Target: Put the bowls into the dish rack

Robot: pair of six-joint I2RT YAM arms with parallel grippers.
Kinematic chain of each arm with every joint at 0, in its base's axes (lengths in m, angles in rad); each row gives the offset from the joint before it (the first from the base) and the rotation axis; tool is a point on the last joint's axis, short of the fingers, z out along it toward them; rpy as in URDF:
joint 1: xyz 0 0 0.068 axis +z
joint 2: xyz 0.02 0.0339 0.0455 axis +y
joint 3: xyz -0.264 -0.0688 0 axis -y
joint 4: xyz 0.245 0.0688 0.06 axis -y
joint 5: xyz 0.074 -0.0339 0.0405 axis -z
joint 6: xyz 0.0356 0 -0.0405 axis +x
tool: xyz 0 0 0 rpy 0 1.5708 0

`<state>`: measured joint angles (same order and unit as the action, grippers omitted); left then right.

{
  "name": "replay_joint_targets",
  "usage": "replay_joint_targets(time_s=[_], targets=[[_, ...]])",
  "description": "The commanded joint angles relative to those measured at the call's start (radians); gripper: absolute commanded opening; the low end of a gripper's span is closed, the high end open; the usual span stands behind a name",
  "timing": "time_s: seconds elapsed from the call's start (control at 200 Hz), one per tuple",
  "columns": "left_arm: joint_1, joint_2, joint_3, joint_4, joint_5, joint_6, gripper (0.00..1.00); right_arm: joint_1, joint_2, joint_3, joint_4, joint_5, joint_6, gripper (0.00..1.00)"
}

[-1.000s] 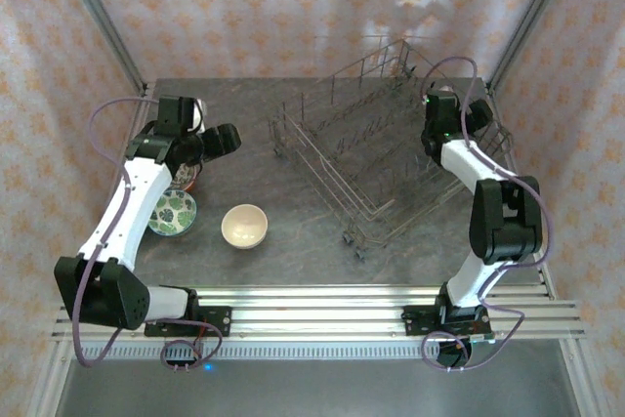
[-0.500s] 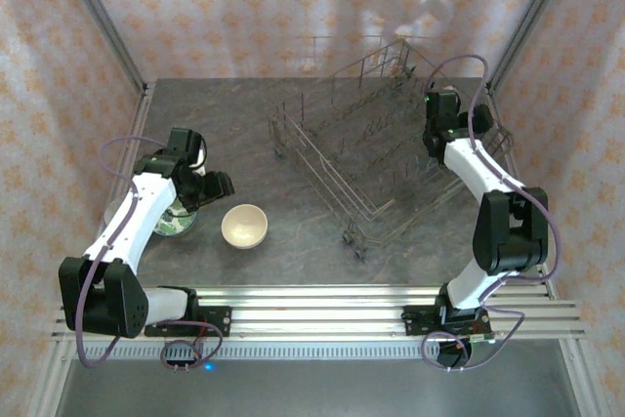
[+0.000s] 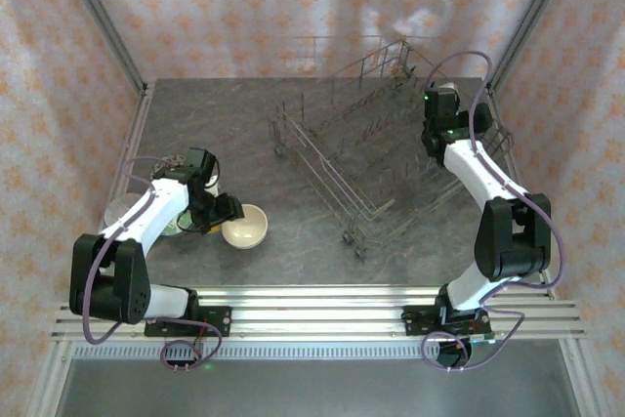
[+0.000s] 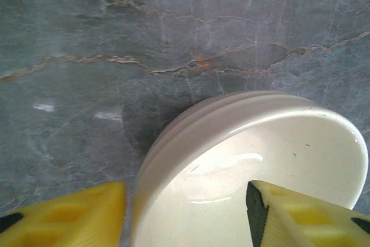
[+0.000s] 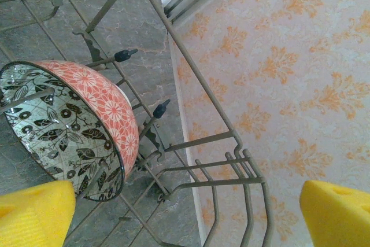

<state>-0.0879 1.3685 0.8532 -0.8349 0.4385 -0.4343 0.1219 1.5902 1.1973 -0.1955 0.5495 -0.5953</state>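
Plainly, we risk the cream bowl skidding or tipping on the surface if the pinch lands shallow — our left jaws stand half open astride its near rim, one inside and one outside, not yet clamped, while our right jaws gape wide, empty, near the patterned bowl in the dish rack.

white bowl: near rim chopped by frame edge | flowery bowl: left side cropped, rack wires cross it | bowl at the left: mostly under left arm, pattern too tiny tbh
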Motion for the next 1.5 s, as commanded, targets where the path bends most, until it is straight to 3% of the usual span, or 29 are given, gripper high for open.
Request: replay_joint_targets(time_s=[0.0,0.28,0.761,0.916,1.121,1.326,1.497], targets=[[-0.014,0.029,-0.017,0.040,0.011,-0.005,0.52,0.005,-0.024,0.020,-0.020,0.007,0.015,0.99],[-0.030,0.076,-0.007,0.042,0.010,0.010,0.38,0.005,-0.018,0.006,0.004,0.006,-0.030,0.99],[-0.055,0.042,0.039,0.046,0.010,0.005,0.02,0.004,0.024,0.083,-0.005,-0.032,-0.051,0.99],[-0.055,-0.027,0.083,0.048,-0.012,0.013,0.00,0.005,0.031,0.161,-0.077,-0.060,-0.014,0.99],[-0.042,-0.070,0.222,0.050,-0.032,0.070,0.00,0.008,0.125,0.454,-0.433,-0.203,0.143,0.95],[-0.032,-0.037,0.419,0.087,-0.027,0.108,0.00,0.025,0.186,0.737,-0.683,-0.441,0.313,0.90],[-0.073,-0.003,0.575,0.127,-0.040,0.101,0.00,0.083,0.190,0.870,-0.752,-0.547,0.360,0.73]])
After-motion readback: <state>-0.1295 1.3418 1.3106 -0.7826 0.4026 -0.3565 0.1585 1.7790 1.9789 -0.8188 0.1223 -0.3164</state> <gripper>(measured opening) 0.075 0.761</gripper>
